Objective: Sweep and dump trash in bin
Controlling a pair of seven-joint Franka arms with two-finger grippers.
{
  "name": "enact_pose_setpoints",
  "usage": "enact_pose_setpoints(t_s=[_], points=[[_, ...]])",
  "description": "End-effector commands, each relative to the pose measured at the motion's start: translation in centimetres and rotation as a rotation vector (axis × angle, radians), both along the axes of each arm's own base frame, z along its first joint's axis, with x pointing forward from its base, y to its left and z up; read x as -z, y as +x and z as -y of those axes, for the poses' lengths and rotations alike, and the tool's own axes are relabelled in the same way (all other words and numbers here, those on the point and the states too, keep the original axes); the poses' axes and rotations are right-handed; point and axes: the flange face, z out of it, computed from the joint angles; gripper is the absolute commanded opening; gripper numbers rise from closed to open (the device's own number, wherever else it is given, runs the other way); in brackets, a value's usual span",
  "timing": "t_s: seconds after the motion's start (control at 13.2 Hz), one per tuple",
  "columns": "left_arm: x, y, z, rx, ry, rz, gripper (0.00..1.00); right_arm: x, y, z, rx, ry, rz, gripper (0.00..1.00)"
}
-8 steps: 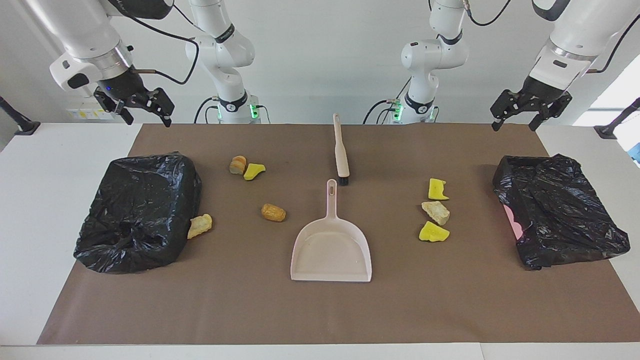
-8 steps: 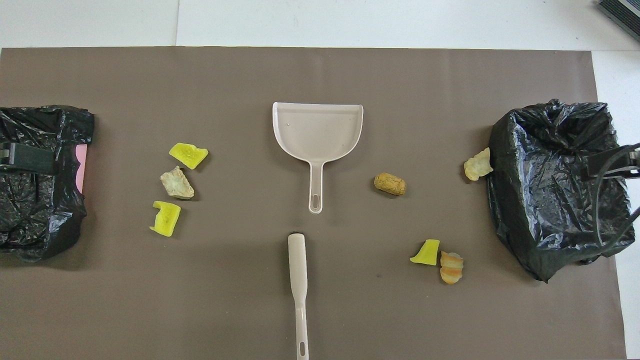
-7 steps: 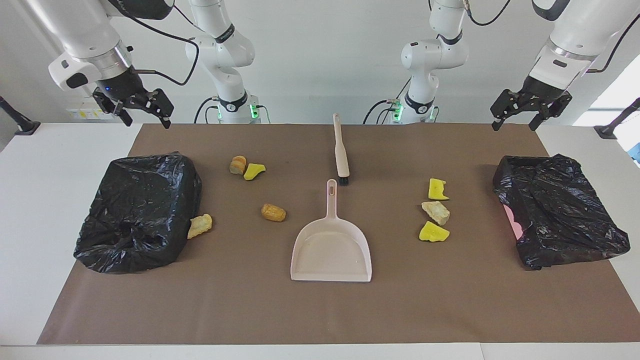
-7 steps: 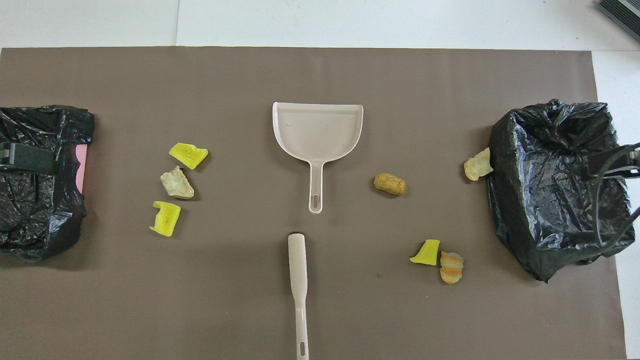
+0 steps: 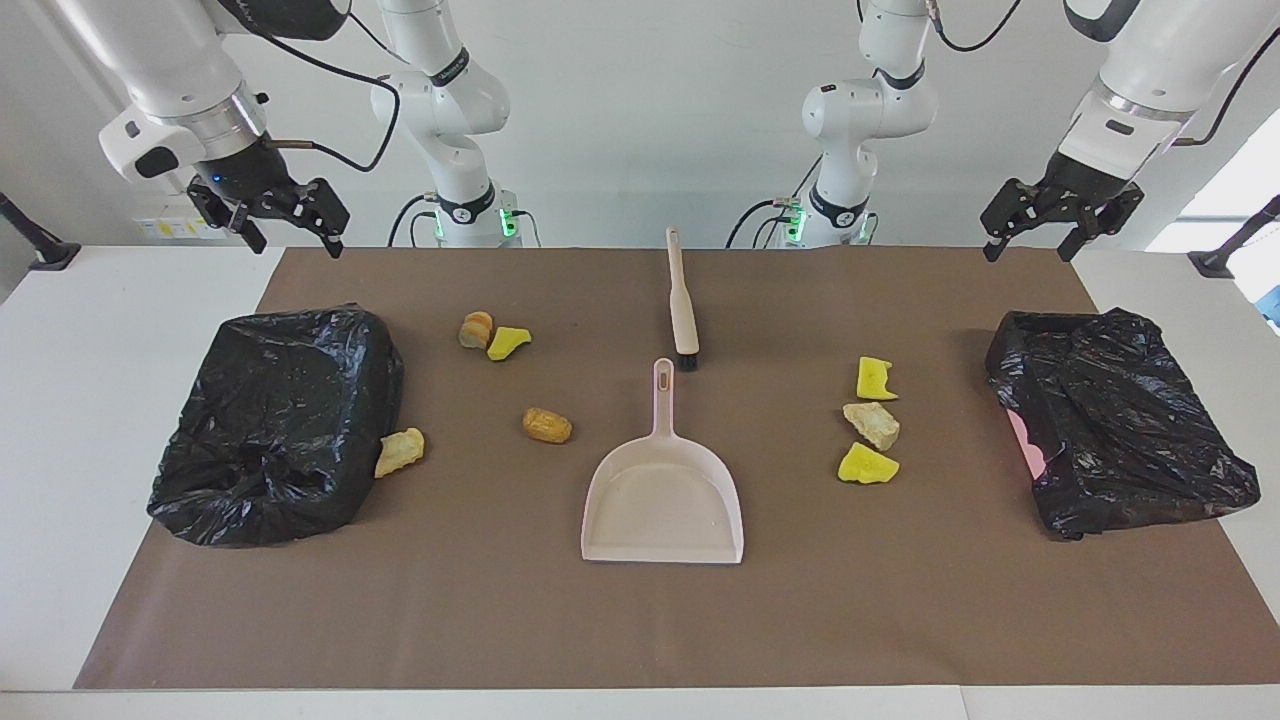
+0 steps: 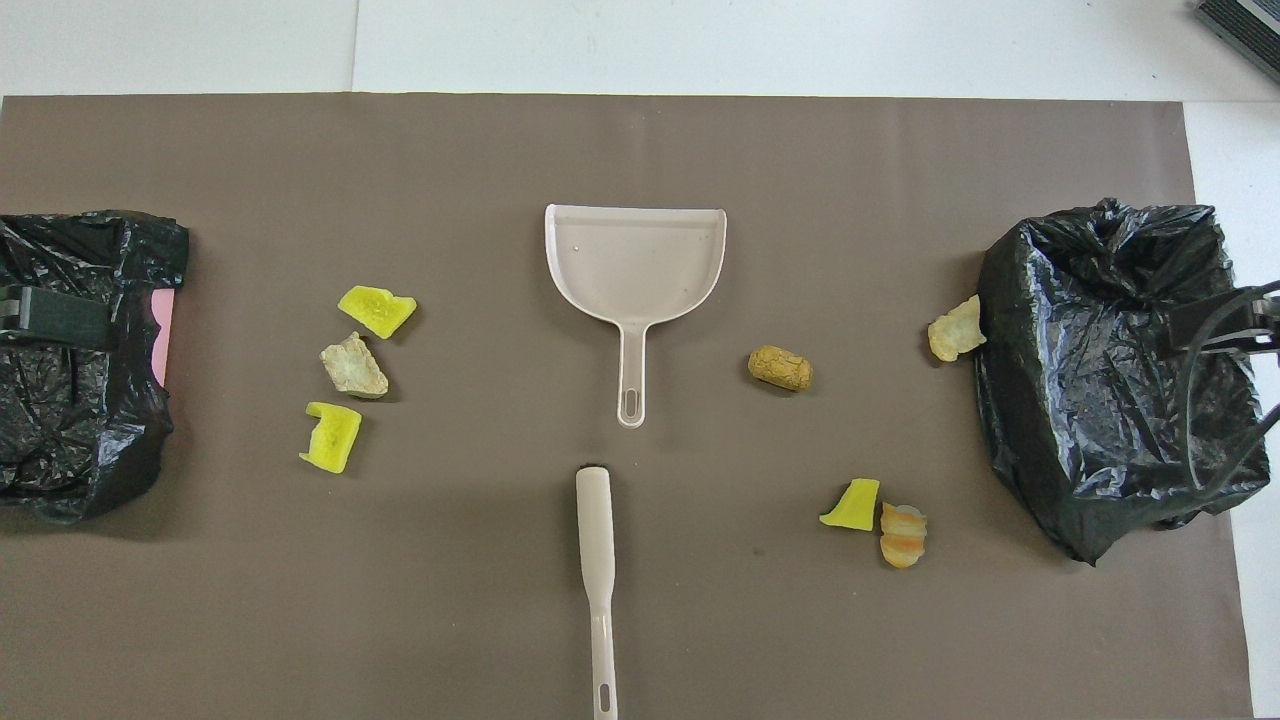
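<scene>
Almost nothing was found changed over the last fraction of a second. The left pincer point(image 5: 1060, 222) was raised very slightly and was held wide, gripping nothing, in the air above the left arm's end of the tabletop point(image 5: 60, 400). The right pincer point(image 5: 268, 212), also spread wide and unloaded, was shifted only a touch above the right arm's end. Nothing on the brown mat point(image 5: 640, 620) was displaced.

The trash was left scattered in two groups: three pieces point(image 5: 872, 422) toward the left arm's end, near one black-bagged bin point(image 5: 1120, 425), and four pieces point(image 5: 500, 385) toward the right arm's end, one of them point(image 5: 400, 452) touching the other bagged bin point(image 5: 275, 425). The dustpan point(image 5: 662, 500) lay mid-mat, with the brush point(image 5: 682, 298) just beside its handle tip, nearer to the robots. Both tools were untouched, so sweeping was judged not yet begun; the small arm motions suggested only that an approach was being started.
</scene>
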Motion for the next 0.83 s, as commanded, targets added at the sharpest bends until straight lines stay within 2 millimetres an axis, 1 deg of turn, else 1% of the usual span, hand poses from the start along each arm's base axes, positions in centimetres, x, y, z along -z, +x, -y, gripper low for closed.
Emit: enact_pose_setpoints(t_s=[0.0,0.15,0.23,0.3,0.53,0.68,0.76], points=[[1.2,-1.3,0.4,0.000,-0.007,-0.006,1.00,-0.3,0.3,-0.2,0.011,0.002,0.011,1.00],[2.1,-2.2,1.3,0.009,-0.007,-0.014,1.00,-0.2,0.2,-0.3,0.010,0.003,0.006,1.00],[3.3,-2.6,2.8,0.007,-0.008,-0.035,1.00,-0.3,0.2,-0.3,0.010,0.003,0.007,1.00],[4.5,-3.2,4.9,-0.007,-0.006,-0.060,1.00,-0.3,0.1,-0.3,0.010,0.003,0.007,1.00],[7.7,-5.4,10.5,-0.020,-0.004,-0.044,1.00,-0.4,0.0,-0.4,0.009,0.010,0.011,1.00],[10.0,-7.3,13.8,-0.010,-0.015,-0.073,1.00,-0.5,0.0,-1.0,0.000,0.008,0.015,1.00],[10.6,-8.0,15.0,-0.009,-0.051,-0.078,1.00,-0.5,0.0,-1.0,0.001,0.006,0.012,1.00]])
